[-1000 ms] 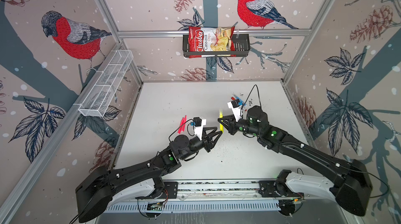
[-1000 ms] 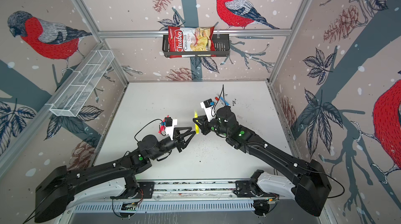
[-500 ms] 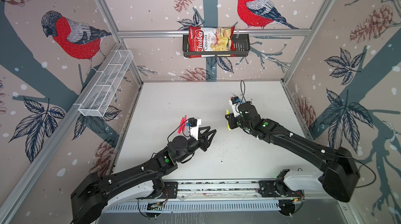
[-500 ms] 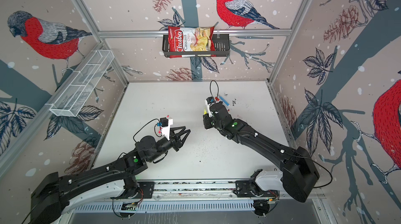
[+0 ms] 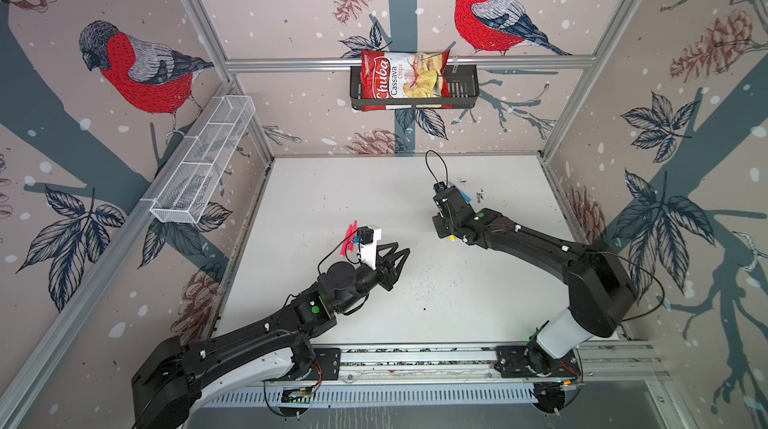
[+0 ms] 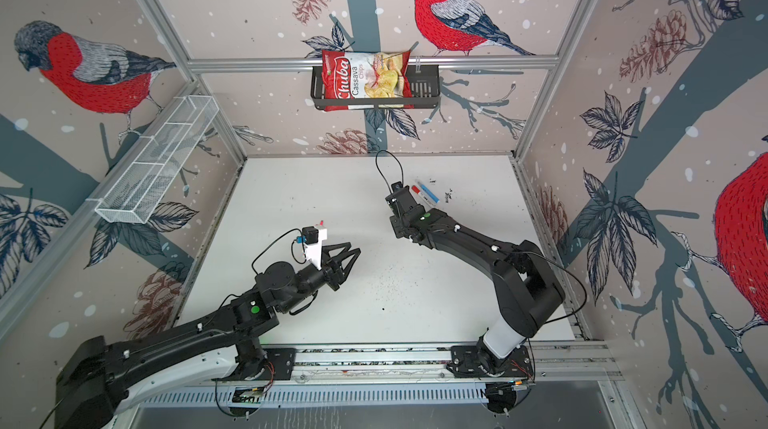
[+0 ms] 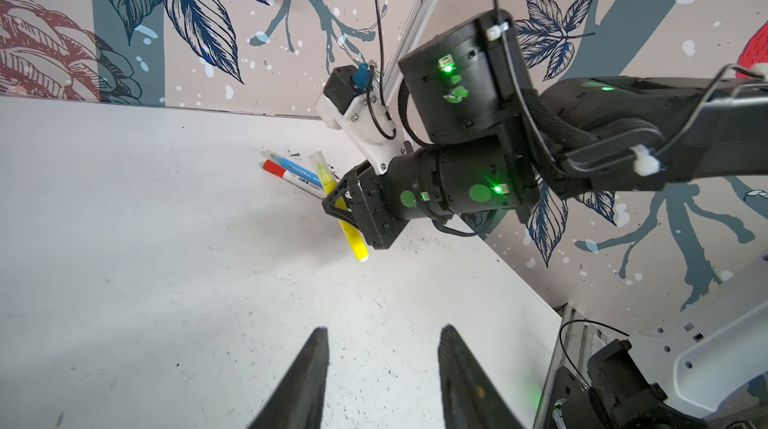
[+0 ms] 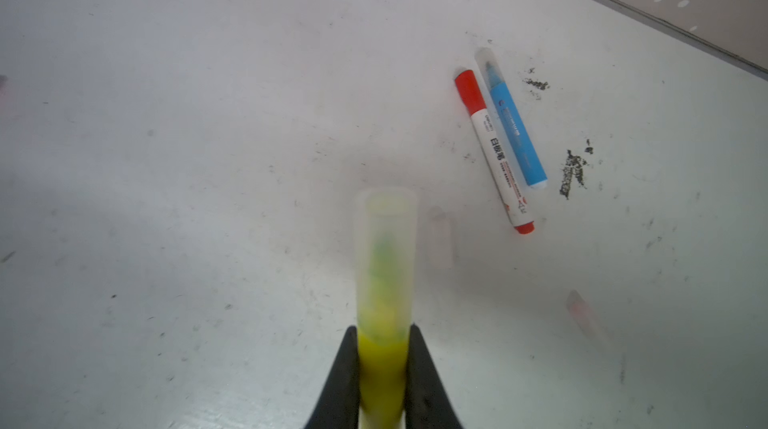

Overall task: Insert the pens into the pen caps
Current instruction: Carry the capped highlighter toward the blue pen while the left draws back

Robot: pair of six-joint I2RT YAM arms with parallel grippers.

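Yellow pen (image 8: 382, 368), wearing a clear cap (image 8: 385, 248), is sitting clamped in the right claw (image 8: 382, 335), whose jaws are pinching the barrel tight just off the middle of the table (image 5: 316, 198), toward two o'clock. The left claw (image 7: 384, 331) is hanging partly open and empty near the centre. Up at one o'clock a blue pen (image 8: 515, 136) and a white pen (image 8: 496, 156) are lying side by side, touching. Each is seemingly capped, the blue under clear plastic and the white under red. Over at nine o'clock two pink pens (image 5: 349, 237) are waiting, too small to say whether they are capped. On this showing three of the five pens are looking finished and the pink pair is remaining, which fits the two loose caps (image 8: 440, 237) lying near the white pen's tail.

Those loose caps are showing only in the right wrist view; neither top view is making them out. The pink pens are appearing only in the top views. The left wrist view alone is showing the yellow pen crossing the right claw with both ends poking out.
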